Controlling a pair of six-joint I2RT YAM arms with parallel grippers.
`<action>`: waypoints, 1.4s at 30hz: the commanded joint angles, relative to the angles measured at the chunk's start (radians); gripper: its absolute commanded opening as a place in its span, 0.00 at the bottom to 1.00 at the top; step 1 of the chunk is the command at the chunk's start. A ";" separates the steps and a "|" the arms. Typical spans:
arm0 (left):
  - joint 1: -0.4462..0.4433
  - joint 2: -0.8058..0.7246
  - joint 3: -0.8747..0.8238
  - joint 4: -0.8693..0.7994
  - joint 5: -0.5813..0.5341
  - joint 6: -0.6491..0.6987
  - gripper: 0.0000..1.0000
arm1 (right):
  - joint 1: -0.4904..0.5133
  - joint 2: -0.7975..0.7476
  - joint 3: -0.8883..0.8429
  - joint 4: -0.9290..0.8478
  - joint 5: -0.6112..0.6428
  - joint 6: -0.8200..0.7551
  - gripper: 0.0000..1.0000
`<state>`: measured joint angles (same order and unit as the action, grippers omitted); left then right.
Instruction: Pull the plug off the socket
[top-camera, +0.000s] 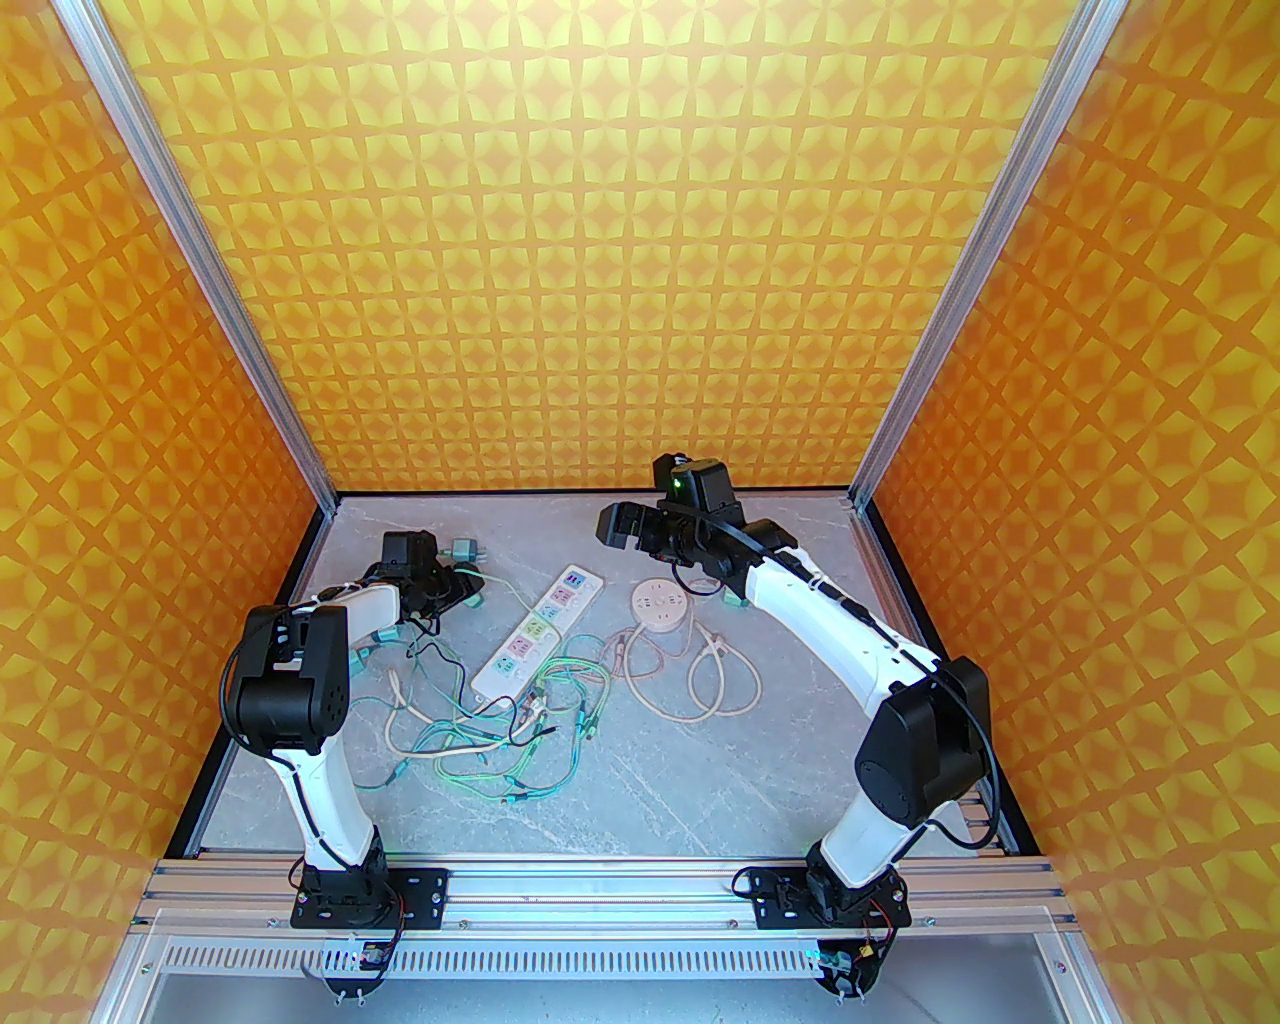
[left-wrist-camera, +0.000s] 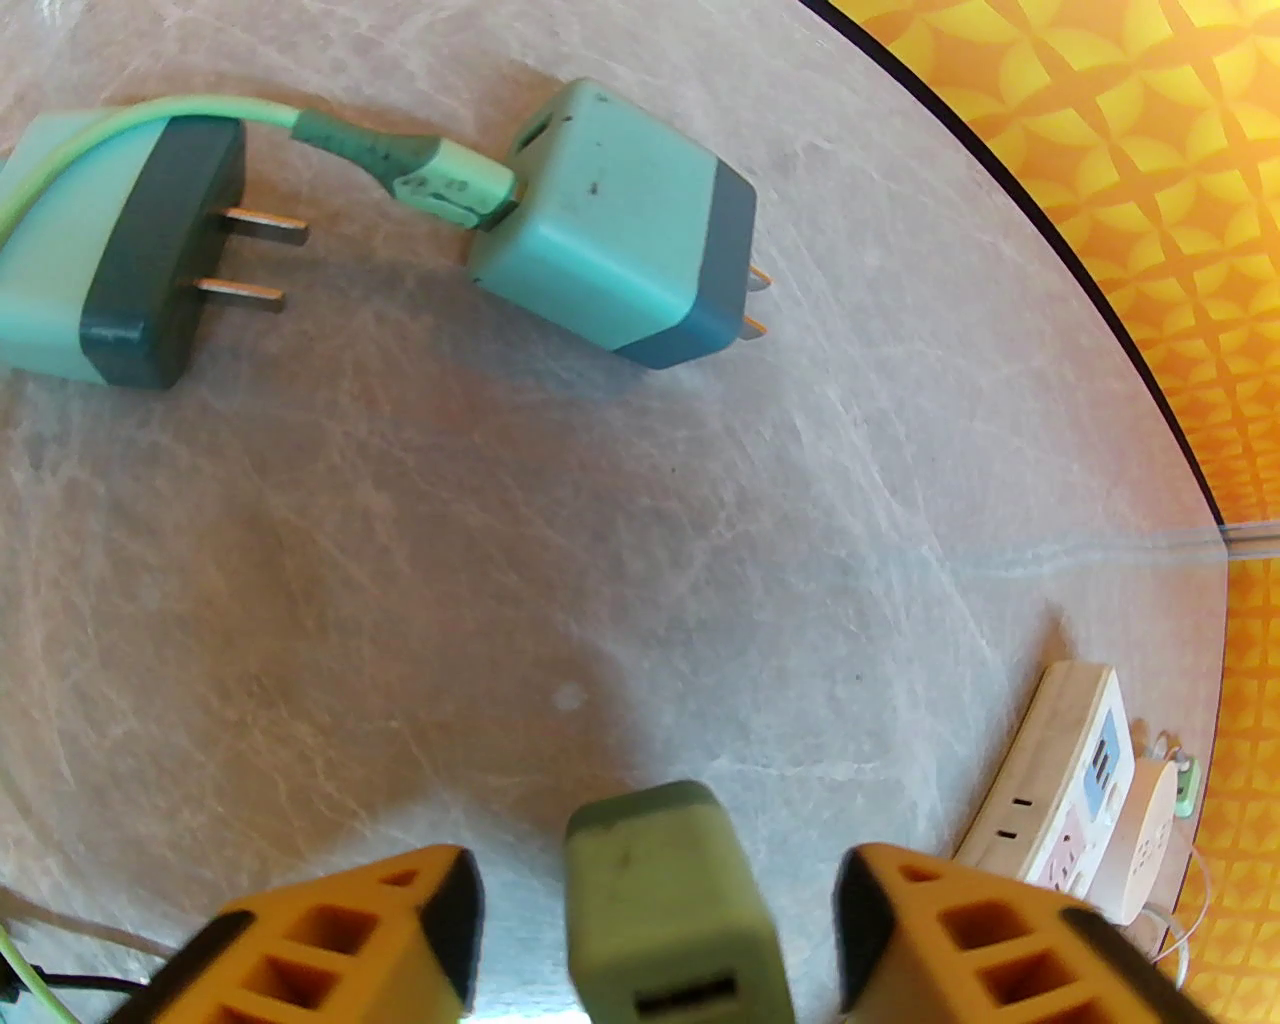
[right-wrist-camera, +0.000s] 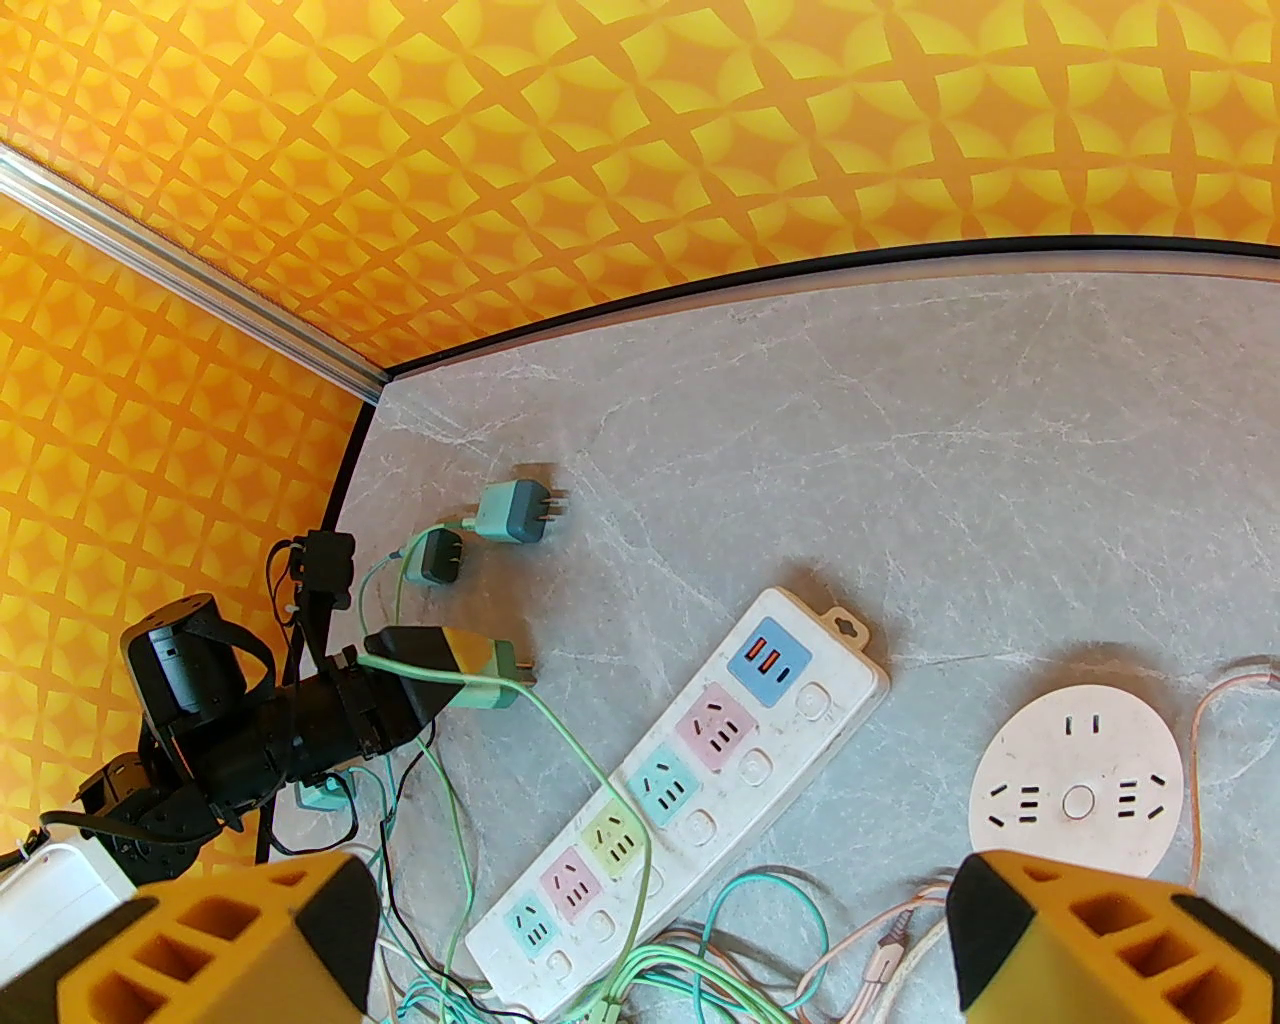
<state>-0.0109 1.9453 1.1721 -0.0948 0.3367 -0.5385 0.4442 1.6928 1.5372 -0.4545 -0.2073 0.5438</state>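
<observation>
When you look down from the top camera, your left gripper (top-camera: 455, 588) sits low in the far left corner of the worktop (top-camera: 700, 790). It is well apart from the power strip (top-camera: 540, 630) and the round socket (top-camera: 660, 607) in the middle. Loose cables (top-camera: 500, 730) sprawl toward the near edge. Your right gripper (top-camera: 622, 525) hangs near the far edge, beyond the round socket.

Turn to the left wrist camera. The green plug (left-wrist-camera: 670, 930) lies between the fingers (left-wrist-camera: 440, 910) with a clear gap on each side, so the jaws are released and grip nothing. Its dark end points toward two teal plugs (left-wrist-camera: 610, 250) lying just beyond it, prongs bare.

From the right wrist camera you see the right gripper (right-wrist-camera: 660, 920) spread wide with nothing between its fingers. Below it, every outlet that shows on the power strip is bare, and so is the round socket's face.

I judge the pull itself done and the set-down in hand, since the green plug is off the socket and parked in that corner. Your next move calls for a straight lift of the left arm, with the fingers kept clear of the plug and its cable so nothing drags. After that, check for any plug left seated.
</observation>
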 joint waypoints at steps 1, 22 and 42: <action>0.008 -0.028 -0.022 -0.056 0.016 -0.013 0.71 | -0.008 -0.035 -0.019 0.019 0.020 -0.004 0.98; -0.008 -0.208 0.020 -0.533 -0.060 0.063 0.99 | -0.018 -0.092 -0.125 0.124 -0.018 0.030 0.98; 0.010 0.232 0.564 -0.857 -0.190 0.232 0.99 | -0.024 -0.101 -0.168 0.129 -0.020 0.014 0.98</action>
<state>-0.0082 2.1433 1.6848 -0.8494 0.1699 -0.3523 0.4294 1.6211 1.3785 -0.3283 -0.2276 0.5697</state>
